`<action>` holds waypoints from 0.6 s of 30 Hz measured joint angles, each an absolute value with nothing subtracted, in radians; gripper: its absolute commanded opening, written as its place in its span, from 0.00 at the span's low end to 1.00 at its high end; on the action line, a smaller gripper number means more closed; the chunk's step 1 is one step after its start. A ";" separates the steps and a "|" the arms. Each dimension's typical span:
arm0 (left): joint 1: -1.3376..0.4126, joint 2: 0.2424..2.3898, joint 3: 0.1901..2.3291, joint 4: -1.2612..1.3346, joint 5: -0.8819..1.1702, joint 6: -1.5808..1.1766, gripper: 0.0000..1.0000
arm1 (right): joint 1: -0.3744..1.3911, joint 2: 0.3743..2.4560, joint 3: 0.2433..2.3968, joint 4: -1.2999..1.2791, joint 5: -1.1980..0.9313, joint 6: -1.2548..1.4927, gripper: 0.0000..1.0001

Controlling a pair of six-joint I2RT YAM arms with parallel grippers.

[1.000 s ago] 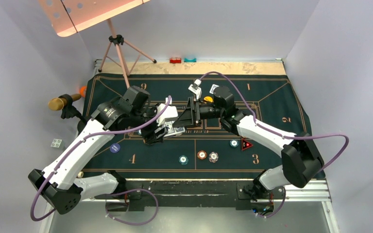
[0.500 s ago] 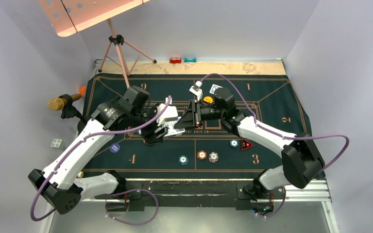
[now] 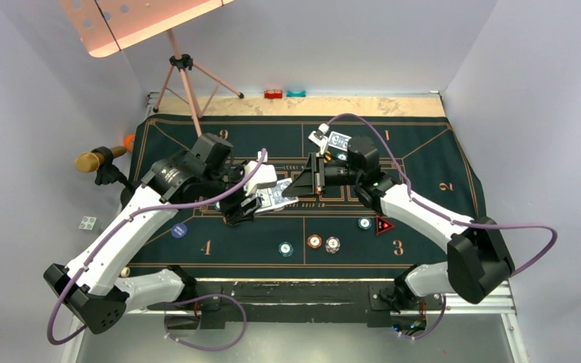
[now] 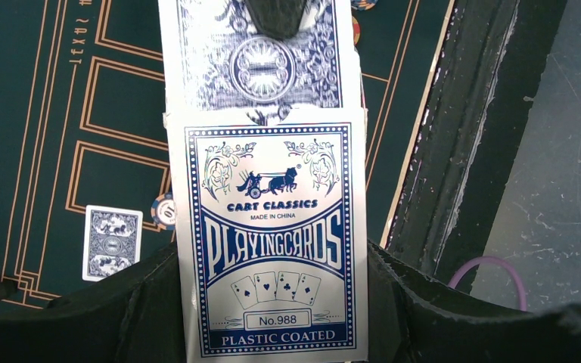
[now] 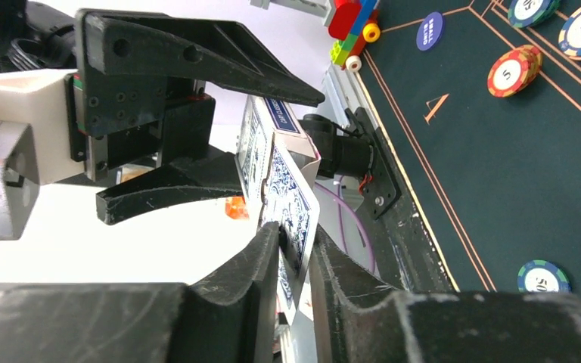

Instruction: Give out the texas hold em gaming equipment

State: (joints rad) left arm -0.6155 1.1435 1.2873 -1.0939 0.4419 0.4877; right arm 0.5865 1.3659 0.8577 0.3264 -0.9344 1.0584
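Left jaws clamp a blue-and-white cardboard playing-card box over the green felt mat middle; right jaws pinch the end edge of a blue-backed card protruding from it.

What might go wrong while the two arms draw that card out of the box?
1. The right tool pinches the card only at its edge, so it might slip free and drop onto the mat.
2. The card is only partly out of the box, which the left tool holds. A crooked pull could bend the card or drag more cards out.
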 measured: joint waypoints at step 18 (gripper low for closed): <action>-0.616 1.143 1.290 -1.093 0.442 0.488 0.00 | 0.377 1.196 0.841 0.124 -0.982 0.987 0.00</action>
State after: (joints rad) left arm -0.6155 1.1431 1.2900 -1.0927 0.4416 0.4881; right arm 0.3767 1.1965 0.8406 0.1242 -0.9821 0.9867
